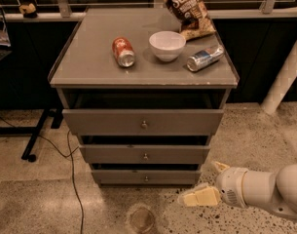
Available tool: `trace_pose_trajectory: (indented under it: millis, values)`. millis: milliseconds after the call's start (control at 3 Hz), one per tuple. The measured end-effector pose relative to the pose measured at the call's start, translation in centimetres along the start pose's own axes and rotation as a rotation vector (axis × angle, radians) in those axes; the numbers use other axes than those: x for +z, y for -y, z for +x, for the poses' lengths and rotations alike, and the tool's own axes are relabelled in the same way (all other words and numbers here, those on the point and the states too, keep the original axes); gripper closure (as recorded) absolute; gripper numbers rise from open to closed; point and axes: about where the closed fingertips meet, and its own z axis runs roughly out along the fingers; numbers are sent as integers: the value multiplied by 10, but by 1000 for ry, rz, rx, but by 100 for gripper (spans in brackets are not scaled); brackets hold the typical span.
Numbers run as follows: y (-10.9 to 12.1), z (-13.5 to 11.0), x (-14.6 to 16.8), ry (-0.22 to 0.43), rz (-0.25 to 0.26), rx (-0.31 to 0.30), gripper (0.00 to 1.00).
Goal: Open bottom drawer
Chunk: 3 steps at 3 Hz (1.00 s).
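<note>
Gripper (199,182) sits low, just off the front right corner of the grey cabinet (89,65), near its base and clear of it. Fingers spread wide, holding nothing. Bottom drawer (146,177) is the cabinet's lowest front, knob centred. Cabinet top: red can (123,51), white bowl (167,45), silver can (205,58), chip bag (187,9) at rear.

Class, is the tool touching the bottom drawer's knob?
No, the tool hangs low right of the bottom drawer, apart from its knob.
</note>
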Motion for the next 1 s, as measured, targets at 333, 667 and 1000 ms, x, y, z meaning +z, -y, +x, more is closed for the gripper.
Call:
trace_pose_trajectory:
  millis: [333,667,1000]
  values:
    - [6,15,13,9,30,58,0]
    - [22,46,39,24,85,149,0]
    - [37,72,66,22,107,221,0]
